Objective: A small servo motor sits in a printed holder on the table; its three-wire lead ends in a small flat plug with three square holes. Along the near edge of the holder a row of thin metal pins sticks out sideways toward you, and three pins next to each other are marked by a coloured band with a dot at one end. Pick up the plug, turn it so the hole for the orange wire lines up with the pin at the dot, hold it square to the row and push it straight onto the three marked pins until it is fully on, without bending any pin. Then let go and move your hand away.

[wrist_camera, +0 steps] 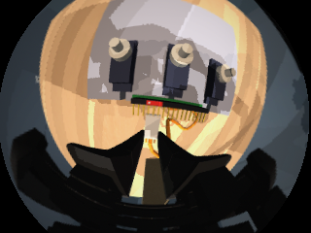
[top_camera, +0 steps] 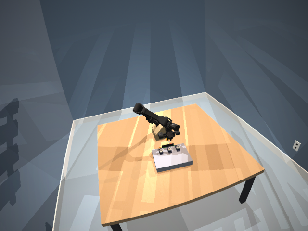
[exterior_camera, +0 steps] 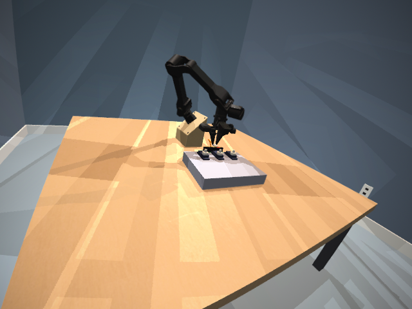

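My gripper (top_camera: pixel 169 139) (exterior_camera: pixel 214 144) (wrist_camera: pixel 151 133) is shut on the pale plug (wrist_camera: pixel 153 125) (exterior_camera: pixel 216 145), just off the near edge of the grey holder block (top_camera: pixel 171 161) (exterior_camera: pixel 229 169) (wrist_camera: pixel 214 34). In the wrist view the plug points toward the metal pins (wrist_camera: pixel 185 115) and is roughly square to the row. Its front end is close to the pin tips near the red marked band (wrist_camera: pixel 155 103). Whether it touches them, and which hole faces the dot, I cannot tell. The orange lead (wrist_camera: pixel 187 127) loops to the right of the plug, under the pin row.
Three dark servos with pale round tops, a left one (wrist_camera: pixel 122 68), a middle one (wrist_camera: pixel 177 68) and a right one (wrist_camera: pixel 215 83), stand on the block behind the pin row. A tan box (top_camera: pixel 158 131) (exterior_camera: pixel 191 132) stands on the wooden table (top_camera: pixel 124 194) (exterior_camera: pixel 132 232) near the arm's base.
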{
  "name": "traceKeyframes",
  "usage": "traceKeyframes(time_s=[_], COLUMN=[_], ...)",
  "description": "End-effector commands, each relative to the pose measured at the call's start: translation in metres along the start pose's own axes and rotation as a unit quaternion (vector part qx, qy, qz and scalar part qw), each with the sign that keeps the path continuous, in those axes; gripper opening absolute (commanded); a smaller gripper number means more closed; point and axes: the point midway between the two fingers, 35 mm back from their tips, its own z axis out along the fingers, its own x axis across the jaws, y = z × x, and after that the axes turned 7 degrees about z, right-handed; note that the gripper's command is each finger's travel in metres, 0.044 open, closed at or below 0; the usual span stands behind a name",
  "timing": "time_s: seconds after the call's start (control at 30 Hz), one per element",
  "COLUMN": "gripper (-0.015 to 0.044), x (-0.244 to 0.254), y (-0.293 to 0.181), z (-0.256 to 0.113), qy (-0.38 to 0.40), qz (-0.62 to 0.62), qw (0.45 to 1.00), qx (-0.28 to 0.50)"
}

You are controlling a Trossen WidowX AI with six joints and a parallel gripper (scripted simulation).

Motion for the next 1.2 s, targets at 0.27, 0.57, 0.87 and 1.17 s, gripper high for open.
traceKeyframes(time_s=[0.27, 0.57, 0.87, 1.17], gripper=[0.0, 0.0, 0.0184, 0.042], x=[0.0, 0.0, 0.002, 0.003], y=[0.01, 0.016, 0.014, 0.013], z=[-0.001, -0.002, 0.003, -0.057], qy=[-0.001, -0.002, -0.002, 0.0], qz=[0.0, 0.0, 0.0, 0.0], qw=[1.0, 1.0, 1.0, 1.0], qx=[-0.003, -0.003, -0.003, -0.002])
